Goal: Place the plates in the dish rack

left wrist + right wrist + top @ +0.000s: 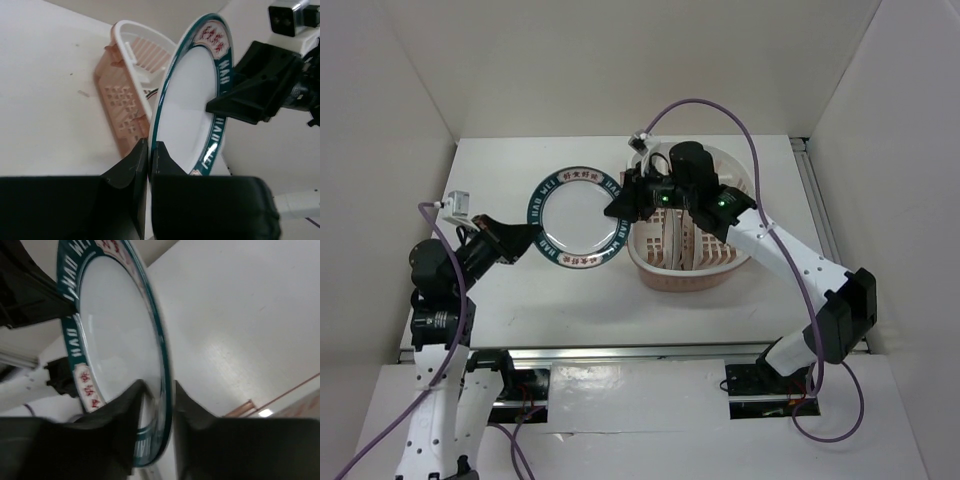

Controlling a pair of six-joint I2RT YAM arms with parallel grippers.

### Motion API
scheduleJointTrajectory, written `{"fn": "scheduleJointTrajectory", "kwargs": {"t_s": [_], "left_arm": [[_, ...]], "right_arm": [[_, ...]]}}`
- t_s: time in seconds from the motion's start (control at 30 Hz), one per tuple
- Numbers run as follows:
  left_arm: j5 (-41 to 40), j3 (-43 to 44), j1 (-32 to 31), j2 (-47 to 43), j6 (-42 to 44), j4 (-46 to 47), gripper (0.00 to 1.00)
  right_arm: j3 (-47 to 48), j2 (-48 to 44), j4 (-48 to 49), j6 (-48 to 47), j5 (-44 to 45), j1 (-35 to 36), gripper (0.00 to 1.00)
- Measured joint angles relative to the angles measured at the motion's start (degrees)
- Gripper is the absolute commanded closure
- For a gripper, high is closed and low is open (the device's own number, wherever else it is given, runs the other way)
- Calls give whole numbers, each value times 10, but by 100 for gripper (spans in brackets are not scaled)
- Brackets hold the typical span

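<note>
While the left claw (532,237) pinches one rim of the blue-rimmed plate (575,215) tight, the right claw (617,205) straddles the opposite rim — whether it grips is unclear — the plate hanging above the counter (570,310), just beside the dish rack (680,280), seemingly mid-handover.

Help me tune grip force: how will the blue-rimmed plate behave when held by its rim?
Probably stiff: the blue-rimmed plate shows no sag though pinched only at opposite rim edges by the left gripper and right gripper. Likely slippery: its centre looks glossy. Possibly apt to pivot once one thin edge grip lets go.
</note>
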Motion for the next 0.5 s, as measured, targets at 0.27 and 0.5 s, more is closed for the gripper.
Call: {"fn": "scheduleJointTrajectory", "kwargs": {"t_s": [0.27, 0.5], "left_arm": [[-4, -16, 7, 31, 2, 14, 8], [-42, -4, 7, 55, 21, -39, 0]], "right_arm": [[-10, -14, 0, 46, 24, -1, 100], [3, -94, -95, 30, 234, 0, 100]]}}
